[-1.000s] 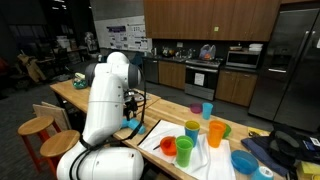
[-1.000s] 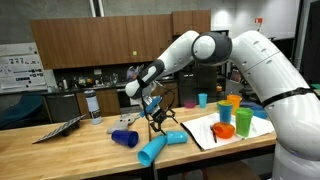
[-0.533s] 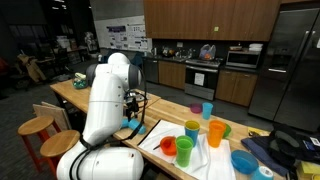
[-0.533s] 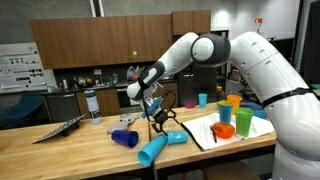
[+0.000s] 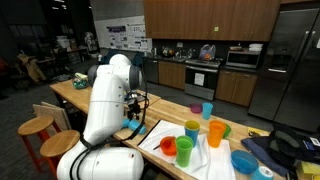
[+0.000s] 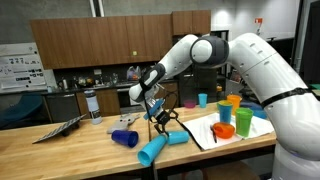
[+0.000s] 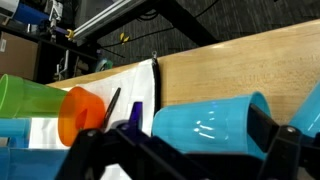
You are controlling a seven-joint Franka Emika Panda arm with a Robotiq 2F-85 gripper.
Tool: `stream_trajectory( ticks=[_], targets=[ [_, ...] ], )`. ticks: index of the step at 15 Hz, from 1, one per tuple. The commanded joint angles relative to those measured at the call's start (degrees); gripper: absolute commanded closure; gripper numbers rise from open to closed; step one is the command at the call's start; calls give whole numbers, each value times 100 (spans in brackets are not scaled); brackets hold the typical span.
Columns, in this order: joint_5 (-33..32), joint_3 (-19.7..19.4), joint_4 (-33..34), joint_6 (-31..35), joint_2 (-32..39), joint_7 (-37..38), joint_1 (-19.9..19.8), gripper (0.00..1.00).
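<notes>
My gripper (image 6: 160, 118) hangs open just above the wooden table (image 6: 70, 150), with nothing between its fingers. In the wrist view a light blue cup (image 7: 210, 125) lies on its side right below the gripper (image 7: 200, 140), between the two dark fingers and apart from them. That cup (image 6: 155, 150) rests near the table's front edge in an exterior view, and a dark blue cup (image 6: 124, 138) lies tipped over beside it. From the other side, the gripper shows beside the robot's white arm.
A white cloth (image 6: 205, 130) carries several upright cups, among them an orange one (image 6: 243, 120), a green one (image 6: 226, 113) and a blue one (image 6: 224, 131). The wrist view shows orange (image 7: 85, 112) and green (image 7: 25, 98) cups. Wooden stools (image 5: 35, 128) stand beside the table.
</notes>
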Motion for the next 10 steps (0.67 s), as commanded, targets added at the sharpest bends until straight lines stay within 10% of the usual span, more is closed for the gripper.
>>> stream_trajectory(
  ticks=[1,10],
  targets=[
    [9,-23,-194,-79,-95,68,-39,0],
    [32,5,-299,-109,-81,-20,-73,72]
  ],
)
